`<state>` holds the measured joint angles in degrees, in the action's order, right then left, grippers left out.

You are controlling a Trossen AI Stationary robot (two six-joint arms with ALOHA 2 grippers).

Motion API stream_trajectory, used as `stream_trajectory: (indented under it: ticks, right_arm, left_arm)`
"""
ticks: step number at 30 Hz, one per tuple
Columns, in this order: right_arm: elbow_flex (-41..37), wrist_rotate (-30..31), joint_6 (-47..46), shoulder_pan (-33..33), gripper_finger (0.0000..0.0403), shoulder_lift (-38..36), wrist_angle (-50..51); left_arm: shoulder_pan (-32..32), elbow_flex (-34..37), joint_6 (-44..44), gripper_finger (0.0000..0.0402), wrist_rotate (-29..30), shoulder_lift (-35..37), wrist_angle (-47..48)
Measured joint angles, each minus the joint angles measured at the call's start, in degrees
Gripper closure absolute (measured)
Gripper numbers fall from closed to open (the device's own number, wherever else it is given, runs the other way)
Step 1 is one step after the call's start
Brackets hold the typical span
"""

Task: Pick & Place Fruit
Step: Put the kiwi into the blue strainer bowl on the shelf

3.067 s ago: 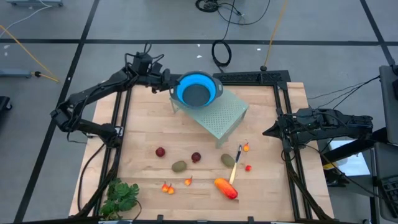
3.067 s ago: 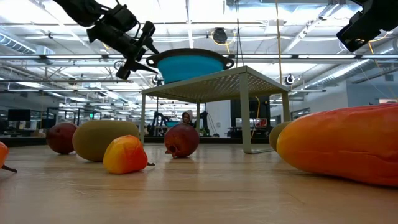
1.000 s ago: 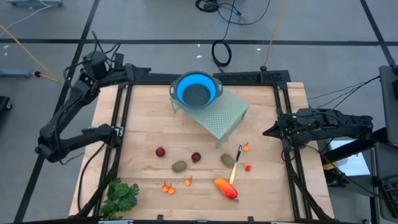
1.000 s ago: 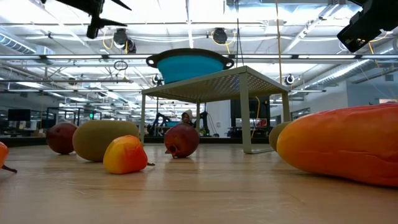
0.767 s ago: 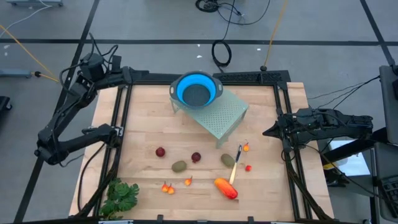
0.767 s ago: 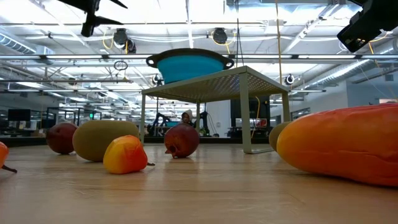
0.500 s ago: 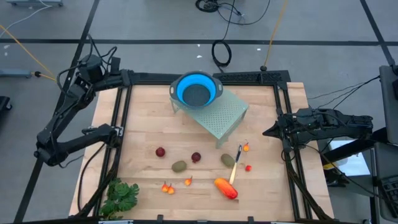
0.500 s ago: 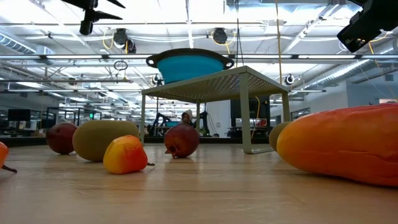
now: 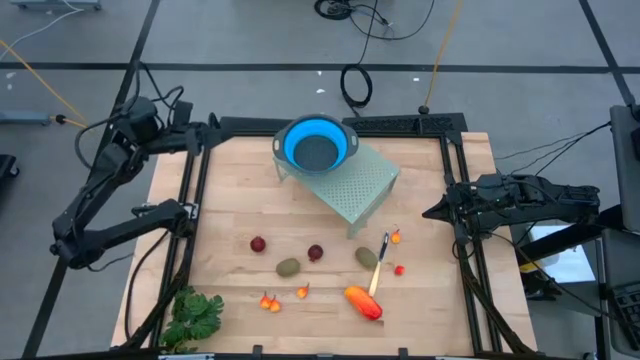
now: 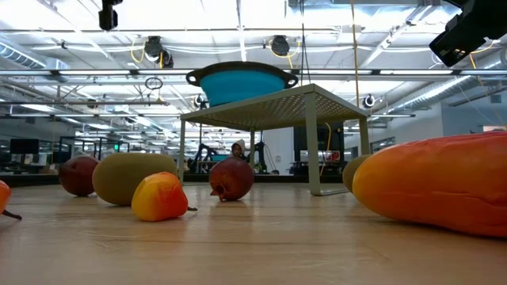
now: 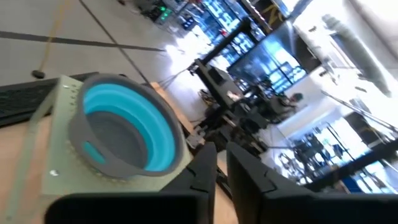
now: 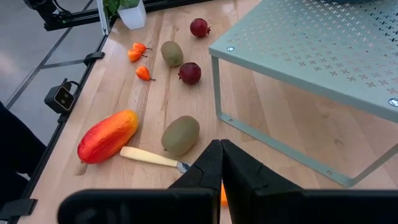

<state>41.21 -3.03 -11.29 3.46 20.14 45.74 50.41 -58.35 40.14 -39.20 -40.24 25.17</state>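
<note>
The left gripper (image 9: pixel 190 128) is now pulled back to the far left corner of the surface (image 9: pixel 240 200), well apart from the blue bowl (image 9: pixel 316 143) it was just beside approx. three seconds ago; its jaws, open a second ago, are now nearly shut with nothing between them (left wrist view shows only a thin gap, no object). The bowl sits on the green perforated stand (image 9: pixel 350 185), and looks empty. The right gripper (image 9: pixel 432 211) waits at the right edge of the surface, jaws closed and empty, no change vs. before. All the fruit lies where it was, on the near half of the surface: dark red ball (image 9: pixel 258 244), second dark red ball (image 9: pixel 315 252), olive-brown oval (image 9: pixel 288 267), another oval (image 9: pixel 366 257), long orange-red piece (image 9: pixel 363 302), small orange bits (image 9: pixel 269 301). My judgement: the bowl is placed, but no fruit is picked yet, so the main work is not begun; the left arm probably resets before reaching to a fruit.
</note>
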Motion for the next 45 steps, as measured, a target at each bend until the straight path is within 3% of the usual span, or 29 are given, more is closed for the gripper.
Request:
stream_trajectory:
  ticks: [4, 19, 25, 33, 45]
  right_arm:
    - [0.00, 0.00, 0.00, 0.00, 0.0403, 0.00, 0.00]
    - [0.00, 0.02, 0.00, -0.01, 0.0403, 0.00, -0.01]
    - [0.00, 0.02, 0.04, -0.01, 0.0403, 0.01, 0.02]
    - [0.00, 0.02, 0.91, 0.01, 0.0403, 0.02, 1.70]
    - [0.00, 0.00, 2.33, 0.00, 0.0403, 0.02, 2.95]
  left_arm:
    - [-2.32, 0.00, -0.44, 0.0398, 0.02, 1.40, 0.14]
    - [-13.57, 0.00, 1.51, 0.0399, 0.85, 3.27, 0.42]
    - [-19.99, 0.00, 2.46, 0.0400, 5.85, 3.24, 0.75]
    - [-30.14, 0.00, 3.90, 0.0401, 17.33, 3.00, 4.94]
    - [-46.54, -0.02, 9.49, 0.0401, 28.92, -4.65, 4.83]
